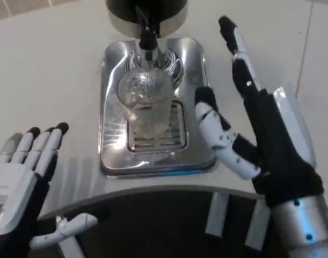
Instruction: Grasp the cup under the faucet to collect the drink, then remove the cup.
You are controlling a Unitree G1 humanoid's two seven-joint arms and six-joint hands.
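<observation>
Your largest landmark is the white table (56, 64), and on it sits the polished chrome drip tray (111, 107) with its slotted grille toward you. At the tray's far edge rises the dispenser, a black and silver drum (147, 13) carrying a black faucet (147, 38) that points straight down.

Your right hand (260, 140), white-backed with black and white fingers, stands just beside the tray's right edge. It is released, fingers apart and thumb reaching toward the tray, holding nothing. Your left hand (24, 166) hovers at the near left, well apart from the tray, fingers extended side by side and also empty.

The clear ribbed glass cup (146, 105) stands upright on the tray directly below the faucet, mouth upward, so its long axis is vertical. Whether any drink has gone in is hard to tell through the reflections.

Treat that cup as stiff, smooth and likely slippery, and as breakable if it tips onto the metal. Empty it will feel light; filled it will be noticeably heavier and can slosh. I would take it around the mid-wall from the right side, thumb opposing the fingers, keep it vertical, and draw it out toward you, clear of the spout.
</observation>
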